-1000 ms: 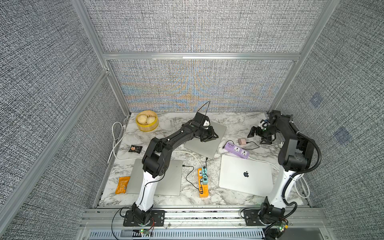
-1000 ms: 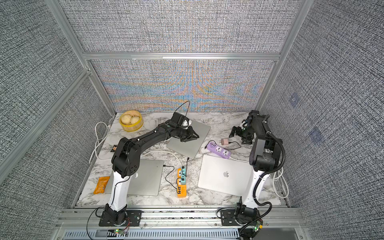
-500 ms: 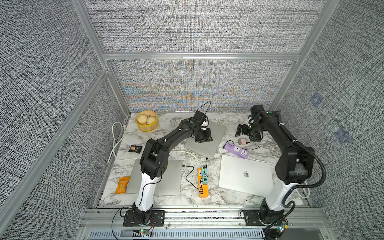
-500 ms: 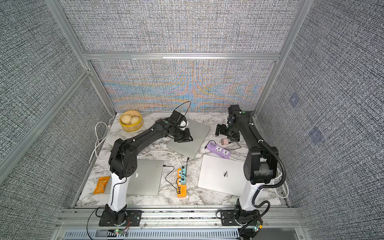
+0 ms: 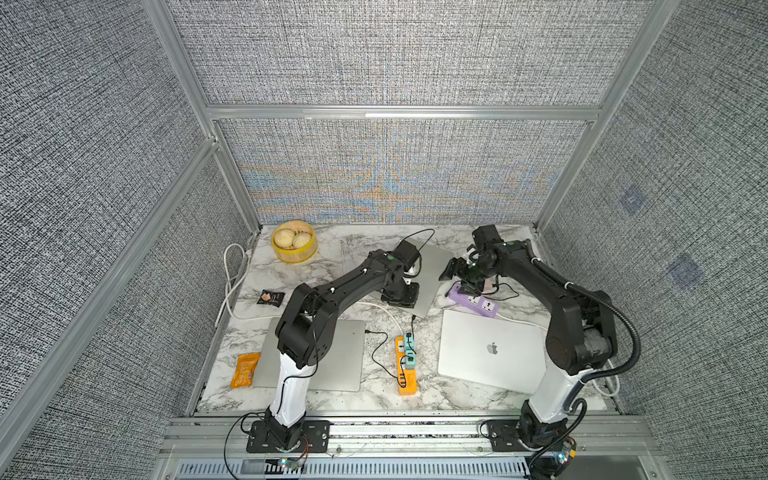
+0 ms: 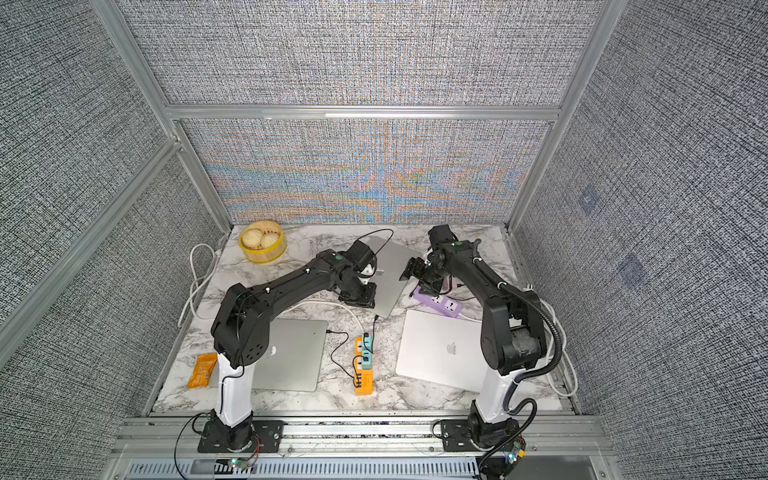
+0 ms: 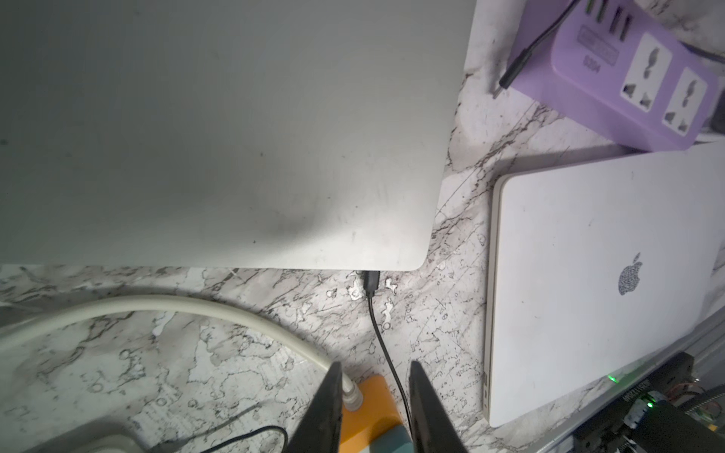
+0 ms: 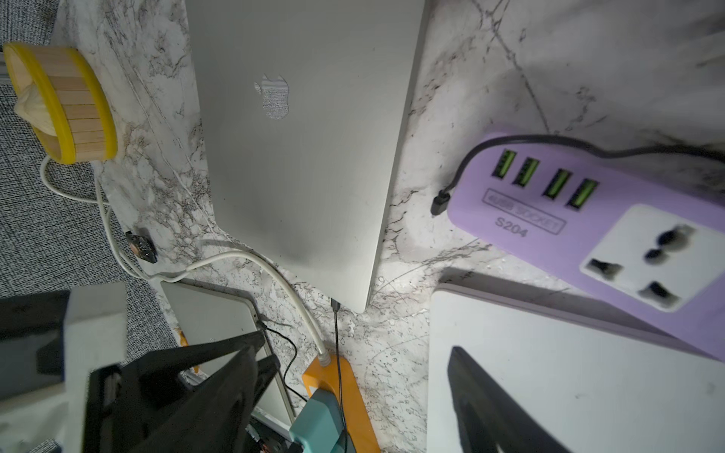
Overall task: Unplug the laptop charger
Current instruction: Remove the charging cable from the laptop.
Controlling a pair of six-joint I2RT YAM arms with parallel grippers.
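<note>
Hanging just off the far laptop's near edge, the left gripper stands slightly parted and grips nothing. The charger plug sits in that edge, and its black cable runs beneath the gripper toward the orange power strip. Farther right, the right gripper gapes wide and empty above the purple power strip. Three closed laptops and two power strips lie on the table. Bare marble separates the plug's corner from the near right laptop.
</note>
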